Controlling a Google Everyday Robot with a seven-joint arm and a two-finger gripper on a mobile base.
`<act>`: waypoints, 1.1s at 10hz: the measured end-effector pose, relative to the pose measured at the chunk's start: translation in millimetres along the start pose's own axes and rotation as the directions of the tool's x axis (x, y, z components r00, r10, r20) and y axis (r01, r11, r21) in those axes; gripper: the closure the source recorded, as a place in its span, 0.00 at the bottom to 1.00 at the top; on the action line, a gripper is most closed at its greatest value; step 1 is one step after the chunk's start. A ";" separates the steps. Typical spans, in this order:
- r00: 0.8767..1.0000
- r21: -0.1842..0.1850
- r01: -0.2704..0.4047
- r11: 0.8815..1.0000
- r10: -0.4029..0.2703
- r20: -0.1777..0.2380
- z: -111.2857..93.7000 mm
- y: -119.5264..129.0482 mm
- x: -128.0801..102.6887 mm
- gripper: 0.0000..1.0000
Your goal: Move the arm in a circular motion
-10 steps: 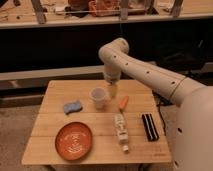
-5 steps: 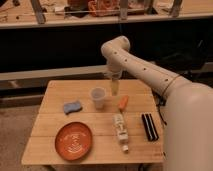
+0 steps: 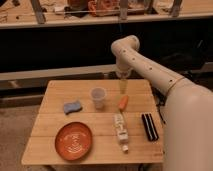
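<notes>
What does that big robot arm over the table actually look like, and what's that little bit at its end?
The arm is cream-white, built of thick smooth tubes joined by rounded elbows, with a row of small dark dots along its side. No loose cables show on it. At its end, above the back of the wooden table, hangs a slim yellowish pincer, much thinner than the arm.

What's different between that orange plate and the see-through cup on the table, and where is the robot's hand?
The plate is orange, wide and flat; the cup is pale, narrow and stands upright. The plate sits at the table's front left; the cup stands farther back, near the middle. Both are round and rest on the table. The hand hangs at the arm's tip, right of the cup, over the table's back edge.
</notes>
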 end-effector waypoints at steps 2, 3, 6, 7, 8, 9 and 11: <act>0.998 -0.010 -0.058 0.998 0.058 -0.015 3.3 13.4 36.3 0.20; 0.995 -0.015 -0.093 0.996 0.092 -0.025 5.8 24.7 56.5 0.20; 0.987 -0.014 -0.157 0.987 0.157 -0.039 7.8 66.9 82.7 0.20; 0.987 -0.006 -0.159 0.987 0.159 -0.036 3.4 76.1 81.7 0.20; 0.987 0.007 -0.158 0.987 0.159 -0.038 -2.0 82.2 81.4 0.20; 0.987 0.014 -0.154 0.988 0.154 -0.036 -6.0 85.8 76.3 0.20; 0.987 0.014 -0.155 0.988 0.155 -0.029 -12.6 96.6 68.3 0.20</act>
